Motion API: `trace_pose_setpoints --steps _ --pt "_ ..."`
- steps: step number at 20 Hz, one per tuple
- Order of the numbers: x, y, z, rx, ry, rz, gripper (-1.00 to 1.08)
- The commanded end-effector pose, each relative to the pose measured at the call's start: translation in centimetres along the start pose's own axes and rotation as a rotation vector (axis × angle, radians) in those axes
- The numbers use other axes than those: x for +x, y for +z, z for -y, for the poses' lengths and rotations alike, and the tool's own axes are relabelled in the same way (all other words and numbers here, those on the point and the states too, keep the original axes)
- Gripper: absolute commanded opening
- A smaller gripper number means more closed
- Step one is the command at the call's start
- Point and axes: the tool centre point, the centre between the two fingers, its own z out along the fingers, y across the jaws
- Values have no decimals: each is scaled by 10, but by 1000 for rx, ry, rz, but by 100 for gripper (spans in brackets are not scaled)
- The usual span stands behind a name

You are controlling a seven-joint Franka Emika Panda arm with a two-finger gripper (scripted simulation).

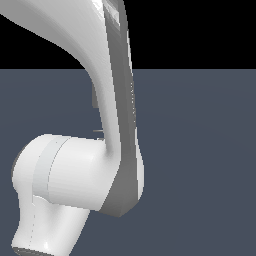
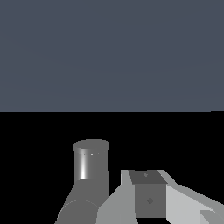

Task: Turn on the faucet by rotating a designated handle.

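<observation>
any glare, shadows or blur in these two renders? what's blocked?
Exterior view: sharp, no cast shadows on the flat grey floor; the white robot arm fills the left half of the frame with soft shading and hides nearly everything behind it. Wrist view: sharp; one bright specular streak on a grey cylinder; flat-shaded grey blocks beside it; jaws not identifiable.

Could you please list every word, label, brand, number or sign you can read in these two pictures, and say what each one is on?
None: no readable text in either view.
Exterior view: the white robot arm fills the left half of the picture, plain, with no lettering or logo.
Wrist view: the grey metal cylinder and the blocky grey part beside it carry no words or numbers; a small dark diamond on the block is only a mark, not a character.
</observation>
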Motion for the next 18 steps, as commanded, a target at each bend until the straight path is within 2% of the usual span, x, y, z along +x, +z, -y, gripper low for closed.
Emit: trace_pose_setpoints --steps 1,4,16,18 --pt "0 0 0 -2 -2 0 -100" --pt "0 0 0 -2 -2 0 -100" --pt "-42 1 -14 -2 -2 0 -100" --pt "-32 0 -9 6 -4 -13 -100"
